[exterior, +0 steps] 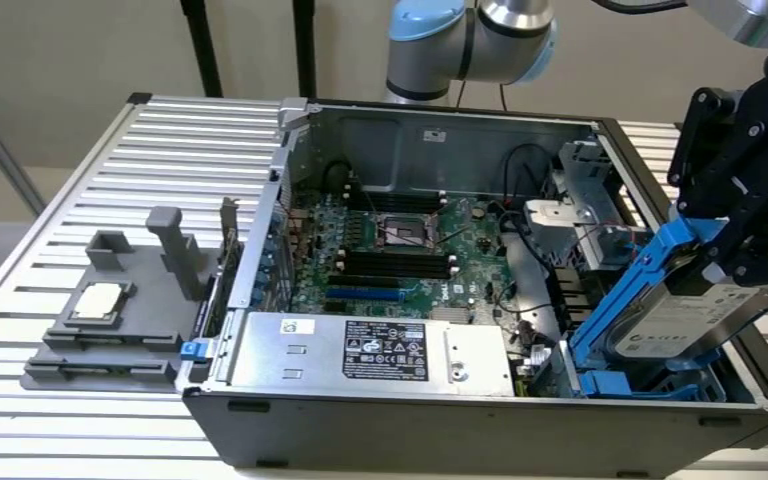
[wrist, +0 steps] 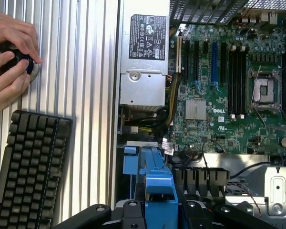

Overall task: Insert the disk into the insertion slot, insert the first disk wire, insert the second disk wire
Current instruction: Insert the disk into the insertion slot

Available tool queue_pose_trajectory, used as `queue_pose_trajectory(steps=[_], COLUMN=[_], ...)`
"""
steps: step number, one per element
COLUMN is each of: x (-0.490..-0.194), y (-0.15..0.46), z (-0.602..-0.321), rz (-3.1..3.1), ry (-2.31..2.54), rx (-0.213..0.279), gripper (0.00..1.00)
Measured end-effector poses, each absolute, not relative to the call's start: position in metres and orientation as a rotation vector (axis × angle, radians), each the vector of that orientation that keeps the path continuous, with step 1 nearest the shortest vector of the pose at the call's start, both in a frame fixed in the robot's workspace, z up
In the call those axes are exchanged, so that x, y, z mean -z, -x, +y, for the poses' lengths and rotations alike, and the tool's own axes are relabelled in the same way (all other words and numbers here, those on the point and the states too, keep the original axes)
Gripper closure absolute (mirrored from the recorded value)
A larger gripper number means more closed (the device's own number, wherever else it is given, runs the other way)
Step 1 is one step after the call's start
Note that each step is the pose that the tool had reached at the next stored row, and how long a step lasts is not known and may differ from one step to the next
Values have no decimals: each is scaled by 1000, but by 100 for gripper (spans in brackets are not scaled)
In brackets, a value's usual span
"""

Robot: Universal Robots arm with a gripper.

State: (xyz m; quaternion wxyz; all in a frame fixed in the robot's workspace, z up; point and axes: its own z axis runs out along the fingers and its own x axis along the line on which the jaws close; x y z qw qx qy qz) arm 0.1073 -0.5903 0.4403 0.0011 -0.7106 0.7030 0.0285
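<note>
I've got the gripper (exterior: 738, 268) up at the exterior view's right of the power-supply box (exterior: 371, 350), its fingers pinched onto the upper end of the disk (exterior: 684, 322). The disk hangs tilted, label side facing out and blue carrier edge toward the power-supply box. Its lower end dips among the blue rails of the insertion slot (exterior: 624, 386), which sits just beside that box in the case's near corner. It isn't lying flat in the bay, and I can't tell whether the low end touches the rails. The green motherboard (exterior: 398, 250) lies just behind the power-supply box. In the wrist view a keyboard (wrist: 28, 171) rests on the slatted table across the power-supply box from the motherboard. Near it a person's hands (wrist: 9, 52) grip a small dark object.
</note>
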Motion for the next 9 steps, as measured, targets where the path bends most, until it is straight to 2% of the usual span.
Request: queue_pose_trajectory(steps=[9], x=[-437], y=[-107], z=[-591], rz=[2207], ry=[2231], rx=[-90], gripper=[68])
